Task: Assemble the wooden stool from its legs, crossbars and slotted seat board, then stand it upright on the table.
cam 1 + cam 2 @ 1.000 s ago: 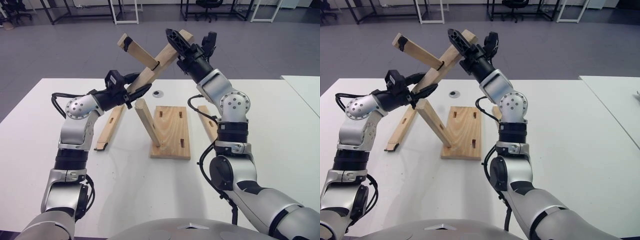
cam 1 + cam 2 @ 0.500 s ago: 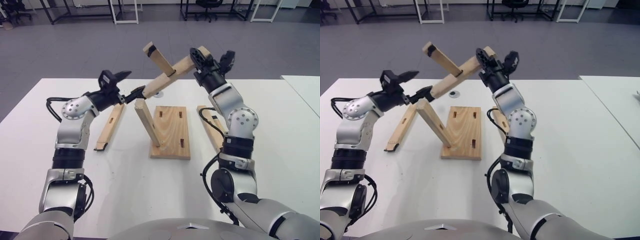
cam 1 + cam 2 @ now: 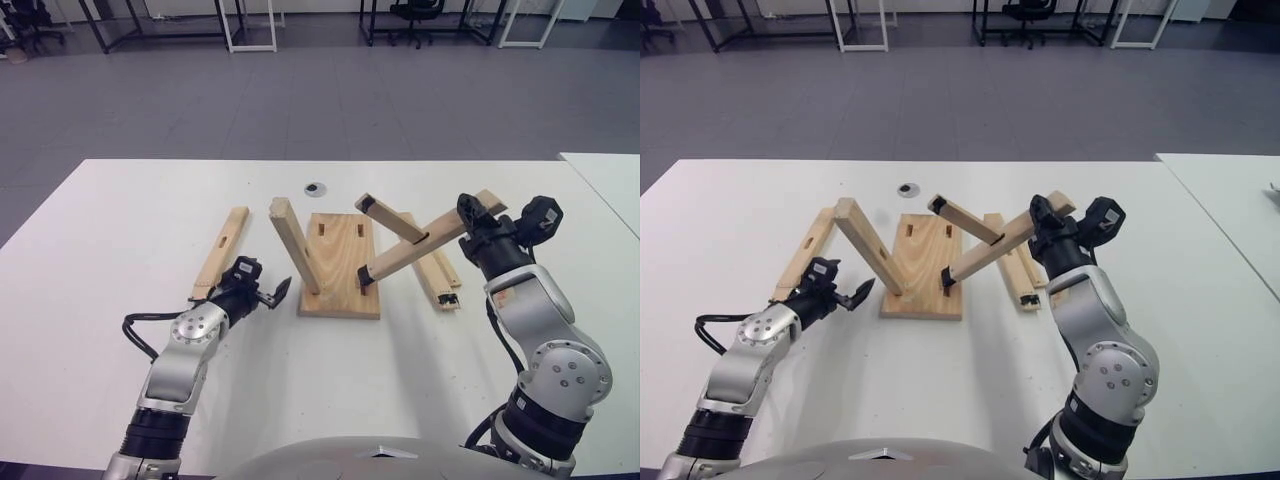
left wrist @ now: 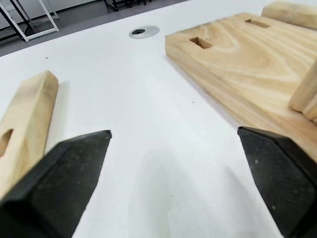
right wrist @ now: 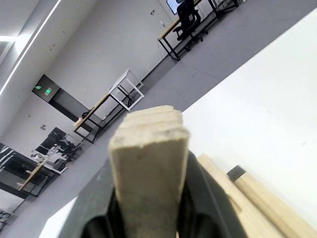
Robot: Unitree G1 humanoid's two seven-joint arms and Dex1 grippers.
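Right pincer (image 3: 481, 220): clamped on top end of leg (image 3: 412, 249); far end down on board (image 3: 343, 272).
Left pincer (image 3: 268, 292): spread, low over tabletop (image 3: 100, 232), between board and loose leg (image 3: 222, 250).

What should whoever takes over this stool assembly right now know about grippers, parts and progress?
Left gripper: open, holding nothing, low over the table between a loose leg and the seat board.
Right gripper: shut on the held leg, crossbar attached; its lower end is down on the board.
Done: tilted leg stands in the board.
Left: seat the held leg, fit the two loose legs and the spare piece, stand the stool upright.
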